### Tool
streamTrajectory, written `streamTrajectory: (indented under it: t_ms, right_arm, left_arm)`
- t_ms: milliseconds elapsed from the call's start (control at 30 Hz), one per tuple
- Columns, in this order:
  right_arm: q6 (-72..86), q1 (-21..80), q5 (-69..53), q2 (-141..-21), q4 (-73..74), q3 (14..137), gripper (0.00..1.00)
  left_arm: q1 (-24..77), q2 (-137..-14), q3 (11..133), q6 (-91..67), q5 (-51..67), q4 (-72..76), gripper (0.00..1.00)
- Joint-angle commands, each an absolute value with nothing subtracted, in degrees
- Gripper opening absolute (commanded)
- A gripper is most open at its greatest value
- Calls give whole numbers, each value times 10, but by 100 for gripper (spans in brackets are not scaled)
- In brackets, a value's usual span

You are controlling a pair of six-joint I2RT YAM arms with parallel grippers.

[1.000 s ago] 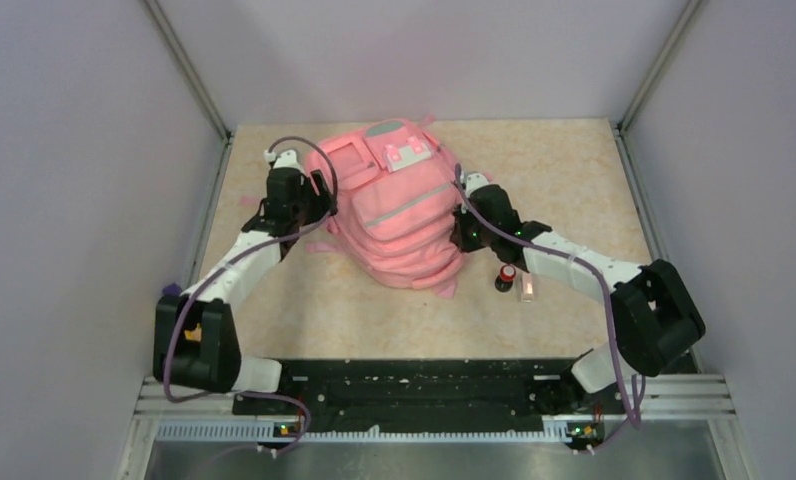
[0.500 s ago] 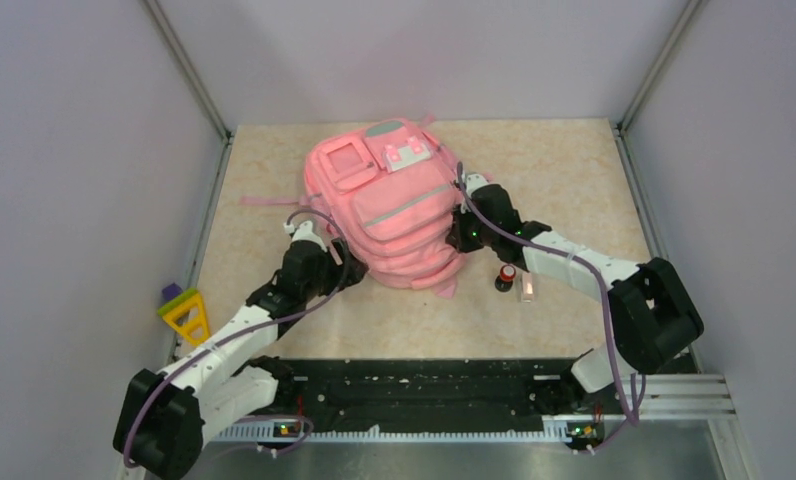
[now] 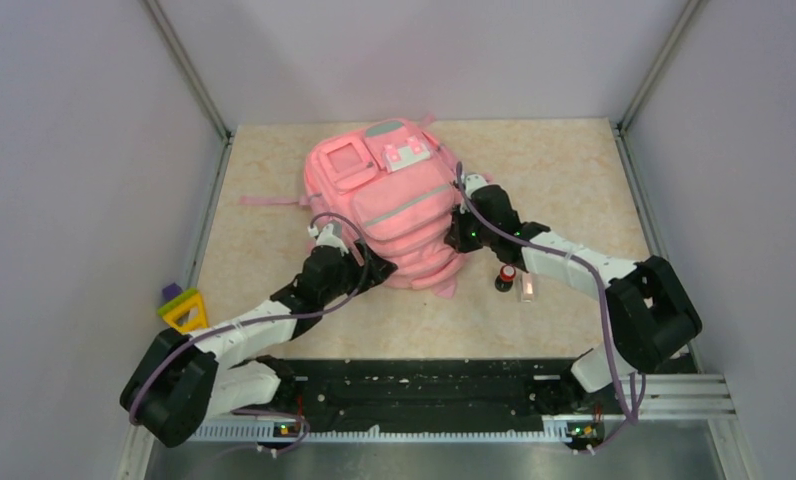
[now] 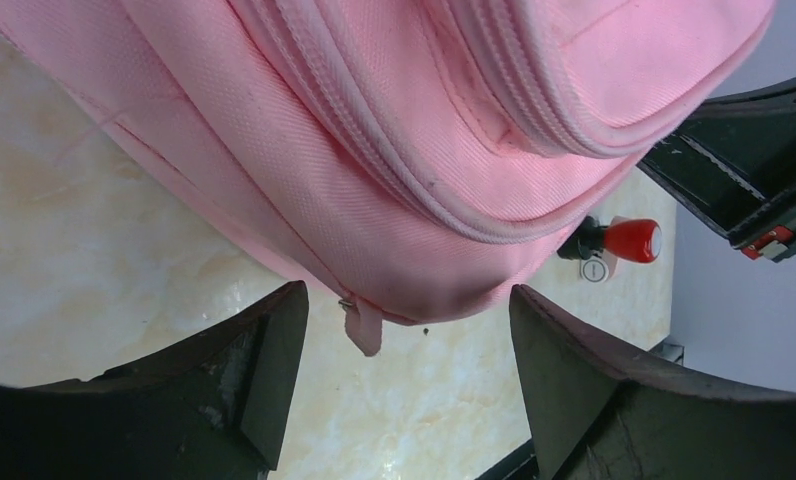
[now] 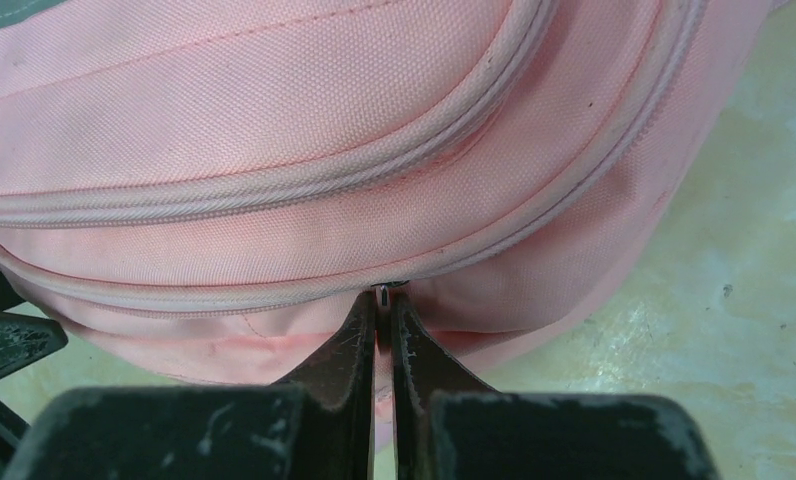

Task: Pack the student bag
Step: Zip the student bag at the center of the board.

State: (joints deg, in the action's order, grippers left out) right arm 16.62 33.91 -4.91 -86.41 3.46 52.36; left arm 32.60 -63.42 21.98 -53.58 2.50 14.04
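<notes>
The student bag [image 3: 394, 205], pink with grey-green stripes, lies in the middle of the table. My left gripper [image 3: 369, 262] is at its near-left corner. In the left wrist view that gripper [image 4: 406, 300] stands open, its fingers either side of the bag's rounded corner [image 4: 404, 130], with a pink zipper tab [image 4: 364, 325] hanging between them, untouched. My right gripper [image 3: 464, 205] is against the bag's right side. In the right wrist view it [image 5: 384, 300] is shut on a zipper pull [image 5: 382, 292] at a seam of the bag [image 5: 304, 130].
A small black bottle with a red cap [image 3: 505, 277] and a small pale object [image 3: 527, 289] lie just right of the bag's near end, under the right forearm. A yellow triangle with purple and green parts [image 3: 183, 309] sits at the table's left edge. Walls enclose three sides.
My left arm has swung from the bag's far left side down to its near-left corner, and its jaws have opened wider. The right arm and bag have not moved.
</notes>
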Motion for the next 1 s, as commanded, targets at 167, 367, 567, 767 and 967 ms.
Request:
streamTrajectory:
  t_ms: [167, 367, 567, 767, 967]
  right_arm:
    - [168, 340, -74, -874, -7, 537, 0]
    - [163, 337, -7, -870, 29, 540, 0]
    - [153, 310, -13, -883, 42, 558, 0]
    - [131, 304, -57, -924, 40, 615, 0]
    - [136, 307, -125, -961, 36, 664, 0]
  left_arm:
    - [332, -703, 227, -563, -43, 230, 50]
    - [314, -649, 241, -516, -134, 139, 0]
    - [153, -594, 270, -419, -51, 30, 0]
    - [48, -641, 364, -298, -32, -31, 0]
    - [5, -727, 471, -285, 7, -71, 36]
